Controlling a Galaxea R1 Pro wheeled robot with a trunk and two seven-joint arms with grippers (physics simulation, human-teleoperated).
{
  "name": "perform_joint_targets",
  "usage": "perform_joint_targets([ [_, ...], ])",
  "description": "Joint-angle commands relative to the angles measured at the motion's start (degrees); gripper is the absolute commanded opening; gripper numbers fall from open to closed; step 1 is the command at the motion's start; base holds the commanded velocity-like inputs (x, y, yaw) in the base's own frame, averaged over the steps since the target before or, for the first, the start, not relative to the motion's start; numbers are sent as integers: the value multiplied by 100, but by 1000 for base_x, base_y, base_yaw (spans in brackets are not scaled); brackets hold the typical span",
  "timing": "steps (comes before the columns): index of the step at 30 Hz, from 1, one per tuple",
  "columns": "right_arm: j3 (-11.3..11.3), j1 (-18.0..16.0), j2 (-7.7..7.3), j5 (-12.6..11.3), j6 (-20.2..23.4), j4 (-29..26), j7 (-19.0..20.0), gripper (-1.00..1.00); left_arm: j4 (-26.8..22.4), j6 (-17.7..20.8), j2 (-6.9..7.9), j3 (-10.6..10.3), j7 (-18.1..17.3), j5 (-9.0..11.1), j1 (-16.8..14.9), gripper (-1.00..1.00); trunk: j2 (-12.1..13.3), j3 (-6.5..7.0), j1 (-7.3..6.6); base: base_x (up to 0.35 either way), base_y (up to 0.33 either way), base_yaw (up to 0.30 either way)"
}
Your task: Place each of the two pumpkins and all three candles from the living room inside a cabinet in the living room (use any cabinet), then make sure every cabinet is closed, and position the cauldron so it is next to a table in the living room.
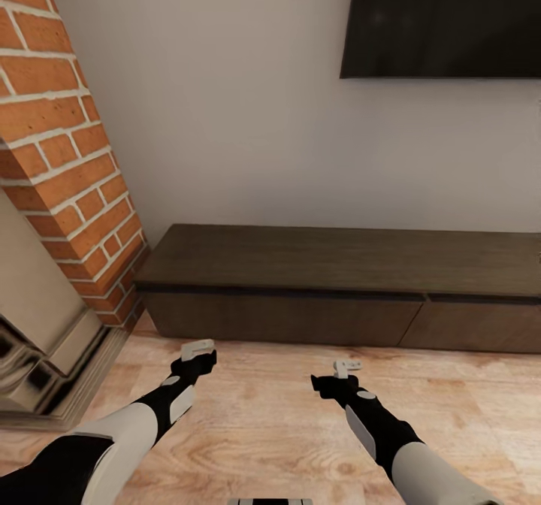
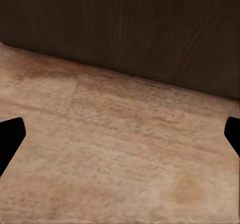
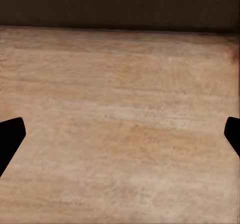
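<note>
Both grippers, left [image 1: 197, 350] and right [image 1: 346, 368], hung apart, empty; cabinet [image 1: 300, 317] at twelve o'clock looked stiff, handle-less, so I'd grip a drawer edge.

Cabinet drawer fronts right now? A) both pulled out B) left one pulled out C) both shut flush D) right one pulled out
C: in the head view both flat fronts of the cabinet sit flush under its top, with no pale interior showing.

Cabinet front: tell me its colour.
Dark brown wood grain on the cabinet; head view shows it best.
</note>
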Motion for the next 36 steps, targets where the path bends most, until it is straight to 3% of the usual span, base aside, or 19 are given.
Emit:
perform_joint_targets([
  [1, 56, 0, -8, -47, 24, -1, -5, 100, 1, 43, 0, -46, 23, 49, -3, 100, 0, 19, -3, 0, 0, 0],
  [8, 398, 180, -27, 353, 22, 160, -10, 100, 18, 356, -8, -44, 24, 145, -4, 100, 9, 175, -21, 0, 0, 0],
  [15, 442, 346, -31, 640, 46, 195, -3, 100, 265, 385, -12, -44, 34, 161, 11, 100, 19, 305, -39, 0, 0, 0],
  [20, 415, 374, -32, 682, 731, 202, 0, 100, 349, 389, -7, -27, -42, 230, 112, 100, 25, 372, -52, 0, 0, 0],
  [23, 395, 376, -30, 678, 1374, 197, 17, 100, 357, 410, -5, -26, -78, 532, 127, 100, 29, 411, -60, 0, 0, 0],
  [28, 387, 373, -33, 676, 2066, 195, 31, 100, 386, 628, 3, -26, -87, 865, 144, 100, 36, 476, -73, 0, 0, 0],
  [36, 386, 376, -33, 675, 2647, 194, 38, 100, 410, 912, -2, -33, -98, 960, 165, 100, 47, 579, -94, 0, 0, 0],
])
